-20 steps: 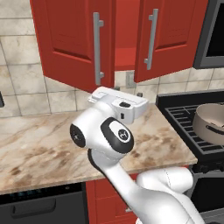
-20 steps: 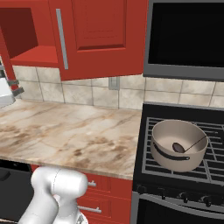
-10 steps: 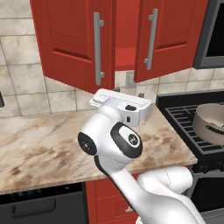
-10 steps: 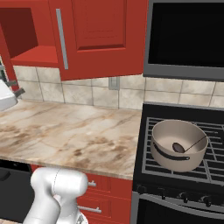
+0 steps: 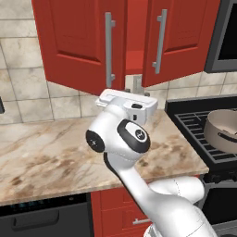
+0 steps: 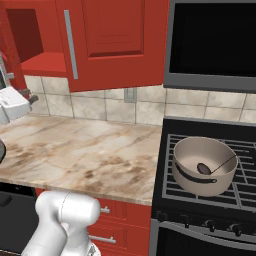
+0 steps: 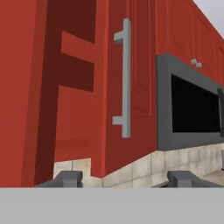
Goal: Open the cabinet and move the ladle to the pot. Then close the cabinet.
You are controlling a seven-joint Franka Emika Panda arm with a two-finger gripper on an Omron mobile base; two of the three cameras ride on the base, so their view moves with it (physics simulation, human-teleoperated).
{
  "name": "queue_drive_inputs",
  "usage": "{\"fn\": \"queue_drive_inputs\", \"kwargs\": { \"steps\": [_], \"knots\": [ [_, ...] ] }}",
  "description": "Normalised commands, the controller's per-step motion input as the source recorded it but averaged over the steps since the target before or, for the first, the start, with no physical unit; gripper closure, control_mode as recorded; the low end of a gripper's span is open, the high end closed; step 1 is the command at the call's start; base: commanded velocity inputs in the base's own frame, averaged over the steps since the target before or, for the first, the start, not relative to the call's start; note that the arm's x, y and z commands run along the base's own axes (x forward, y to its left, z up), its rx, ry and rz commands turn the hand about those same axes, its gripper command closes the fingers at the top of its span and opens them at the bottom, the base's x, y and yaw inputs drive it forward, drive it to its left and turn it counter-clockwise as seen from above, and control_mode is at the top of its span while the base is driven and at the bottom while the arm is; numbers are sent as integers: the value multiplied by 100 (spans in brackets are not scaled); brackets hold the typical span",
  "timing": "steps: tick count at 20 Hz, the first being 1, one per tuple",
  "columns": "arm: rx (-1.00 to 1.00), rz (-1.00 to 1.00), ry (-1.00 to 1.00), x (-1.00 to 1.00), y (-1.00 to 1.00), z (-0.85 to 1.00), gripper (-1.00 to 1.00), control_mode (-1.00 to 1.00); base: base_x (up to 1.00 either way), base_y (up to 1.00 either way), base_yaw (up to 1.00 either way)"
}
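The red cabinet has its left door swung outward, baring a red shelf inside. Its right door with a silver bar handle stands close in front of the hand camera. My gripper is open with nothing between its fingertips, just below the gap between the two doors. The grey pot sits on the stove at the right, and the dark ladle lies inside it with its thin handle leaning on the rim. The same pot shows at the right edge.
A marble counter runs under the cabinet, with a tiled wall and an outlet behind it. The black stove is to the right, and a dark microwave hangs above it. Red drawers lie below the counter.
The arm's elbow has swung to the right and the hand has shifted slightly toward the cabinet's underside. The left door has swung slightly further closed; the right door, pot and ladle have stayed put.
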Motion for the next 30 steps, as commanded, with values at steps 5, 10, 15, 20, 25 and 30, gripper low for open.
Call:
{"fn": "queue_drive_inputs", "kwargs": {
  "steps": [5,10,15,20,25,30],
  "knots": [
    [0,0,0,66,0,3,-100,-100,0,0,0],
    [0,4,0,42,0,3,-100,-100,0,0,0],
    [0,9,1,31,0,0,-100,-100,0,0,0],
    [0,12,0,14,-7,2,-100,-100,0,0,0],
    [0,13,0,13,-12,2,-100,-100,0,0,0],
    [0,12,0,38,-7,0,-100,-100,0,0,0]
  ]
}}
